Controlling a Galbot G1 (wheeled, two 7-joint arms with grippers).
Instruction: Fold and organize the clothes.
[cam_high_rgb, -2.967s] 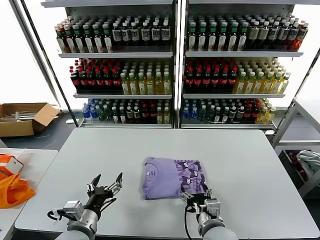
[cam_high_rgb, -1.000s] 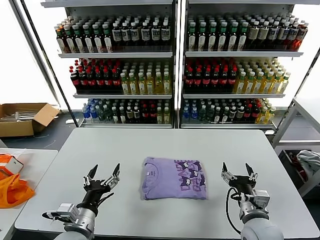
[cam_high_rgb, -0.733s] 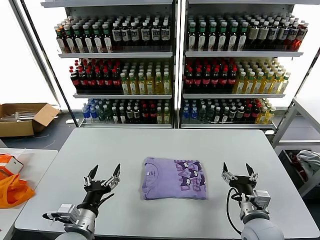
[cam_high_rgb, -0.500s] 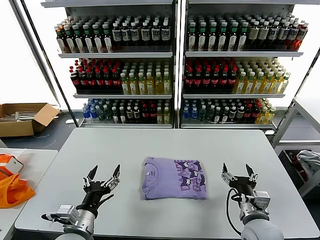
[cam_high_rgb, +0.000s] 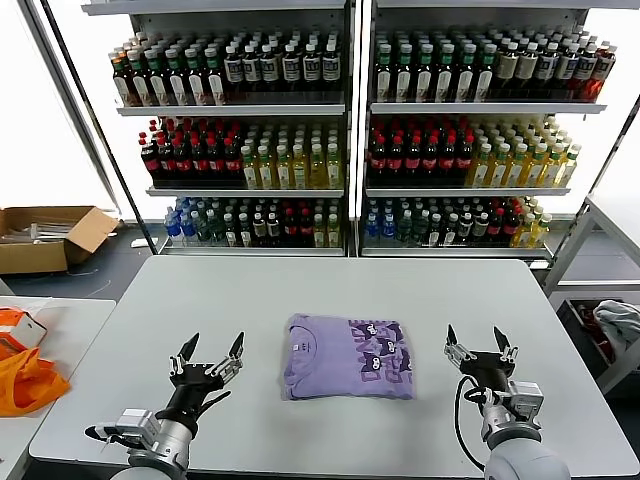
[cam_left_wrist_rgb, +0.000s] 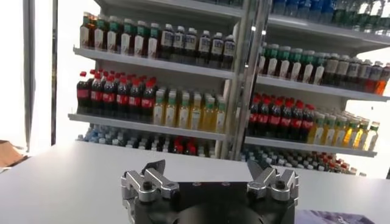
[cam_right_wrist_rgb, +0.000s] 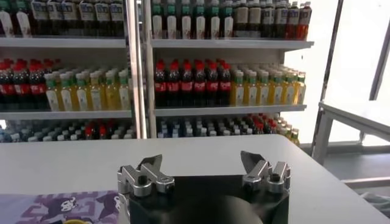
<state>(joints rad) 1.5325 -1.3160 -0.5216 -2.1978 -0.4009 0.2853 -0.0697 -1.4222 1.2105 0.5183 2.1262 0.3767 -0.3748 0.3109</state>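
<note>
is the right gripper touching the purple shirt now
Apart. The head view shows bare table between the open right gripper and the folded shirt, and the gripper holds nothing.

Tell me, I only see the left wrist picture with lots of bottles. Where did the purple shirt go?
Observer: The lavender T-shirt lies folded in a neat rectangle on the grey table, between the two arms.
Operator: Is anything holding it?
Observer: No. The right pincer is open and sits apart from the shirt, at its right.
Operator: And my pincer?
Observer: The left pincer is open too, off to the shirt's left, with bare table between them.
Operator: Is there a picture on the shirt?
Observer: Yes, a dark purple print shows on its right half.
</note>
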